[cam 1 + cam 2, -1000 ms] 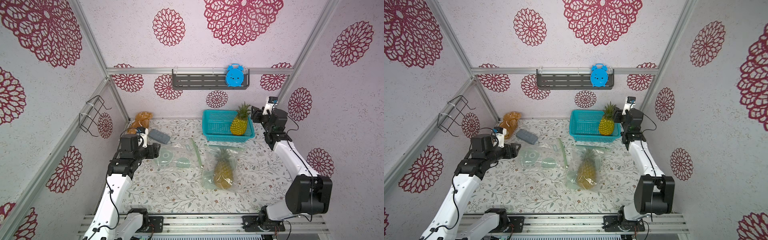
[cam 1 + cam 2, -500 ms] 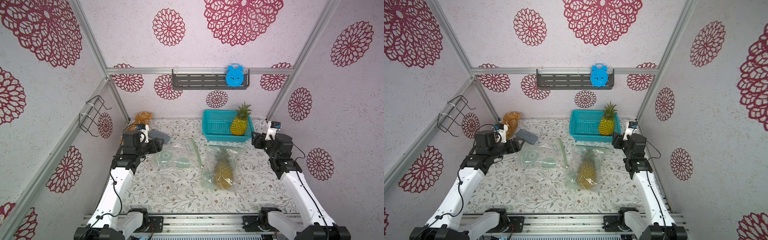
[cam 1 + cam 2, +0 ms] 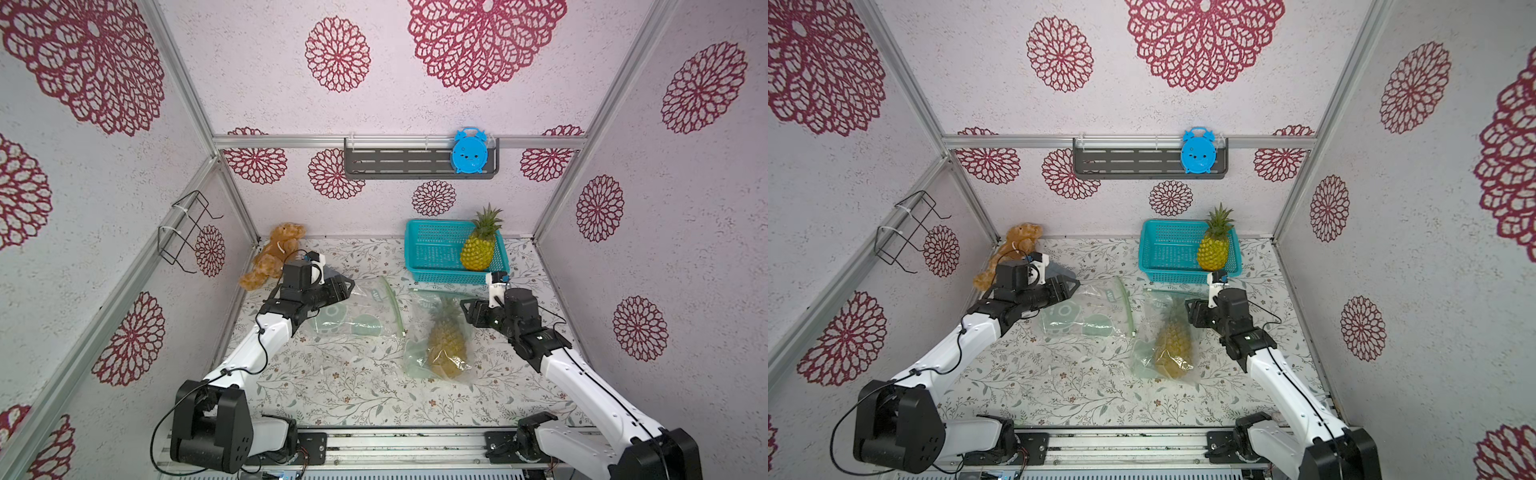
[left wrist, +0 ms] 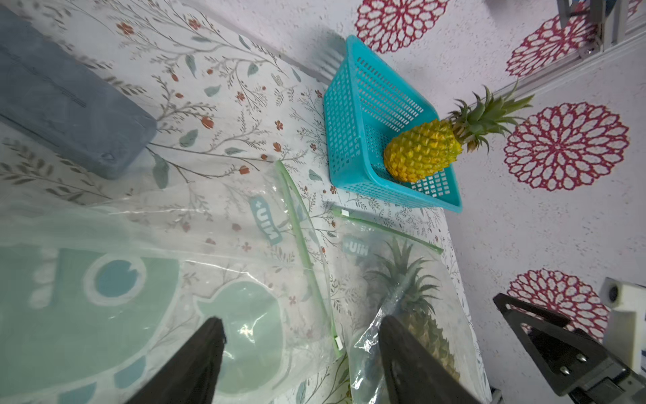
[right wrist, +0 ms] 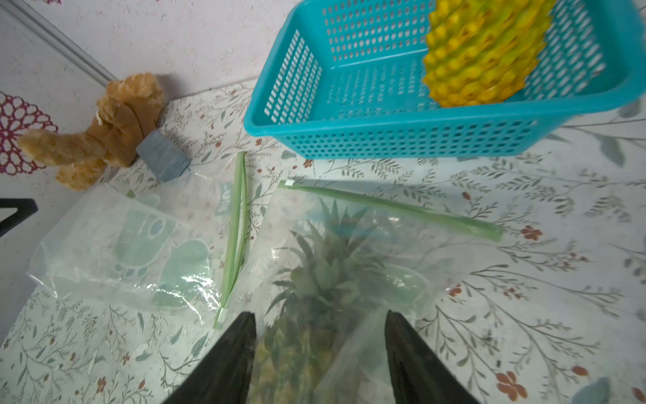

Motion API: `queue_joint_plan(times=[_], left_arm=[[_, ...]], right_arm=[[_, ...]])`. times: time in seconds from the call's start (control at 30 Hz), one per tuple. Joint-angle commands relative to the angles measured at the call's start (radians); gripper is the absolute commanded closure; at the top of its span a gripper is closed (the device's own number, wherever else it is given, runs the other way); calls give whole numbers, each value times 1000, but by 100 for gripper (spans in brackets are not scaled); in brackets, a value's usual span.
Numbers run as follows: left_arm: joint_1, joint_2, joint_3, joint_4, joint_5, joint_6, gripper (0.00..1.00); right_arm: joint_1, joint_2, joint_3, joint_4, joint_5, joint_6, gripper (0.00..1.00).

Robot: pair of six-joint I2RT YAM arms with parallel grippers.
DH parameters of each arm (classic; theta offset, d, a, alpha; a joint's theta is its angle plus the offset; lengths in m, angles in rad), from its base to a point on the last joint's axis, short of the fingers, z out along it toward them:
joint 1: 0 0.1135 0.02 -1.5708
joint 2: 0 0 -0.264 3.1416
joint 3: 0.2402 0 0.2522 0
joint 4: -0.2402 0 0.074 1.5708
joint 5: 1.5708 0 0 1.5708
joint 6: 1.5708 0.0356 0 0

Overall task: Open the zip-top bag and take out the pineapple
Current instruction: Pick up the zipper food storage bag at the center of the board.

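Left claw (image 3: 347, 288): spread, empty, centre-left, over the empty zip-top bag (image 3: 353, 318); it could seize that wrong bag.
Pineapple (image 3: 447, 341): centre, inside the filled zip-top bag (image 3: 419, 357), apparently zipped, lying on the surface (image 3: 332, 384); the film may slip.
Right claw (image 3: 465, 310): spread, empty, right of centre; may pinch the fruit instead of the seal.

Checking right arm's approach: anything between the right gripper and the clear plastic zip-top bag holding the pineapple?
Nothing visible. The open right gripper hangs over the clear plastic zip-top bag, near the crown of the pineapple inside; the other printed bag lies aside.
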Motion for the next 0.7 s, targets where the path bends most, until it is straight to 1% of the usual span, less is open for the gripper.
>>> queue_joint_plan(times=[0.0, 0.13, 0.23, 0.47, 0.67], left_arm=[[-43, 61, 17, 98, 20, -33, 26], [-85, 160, 54, 140, 28, -47, 26], [-120, 237, 98, 159, 34, -54, 26], [-188, 419, 199, 212, 61, -81, 27], [-253, 556, 295, 227, 81, -88, 27]], right_arm=[[46, 59, 35, 43, 55, 32, 38], [69, 124, 54, 21, 86, 35, 38], [73, 146, 35, 22, 69, 34, 40], [72, 123, -39, 14, 112, 52, 49], [71, 89, -82, -14, 167, 62, 53]])
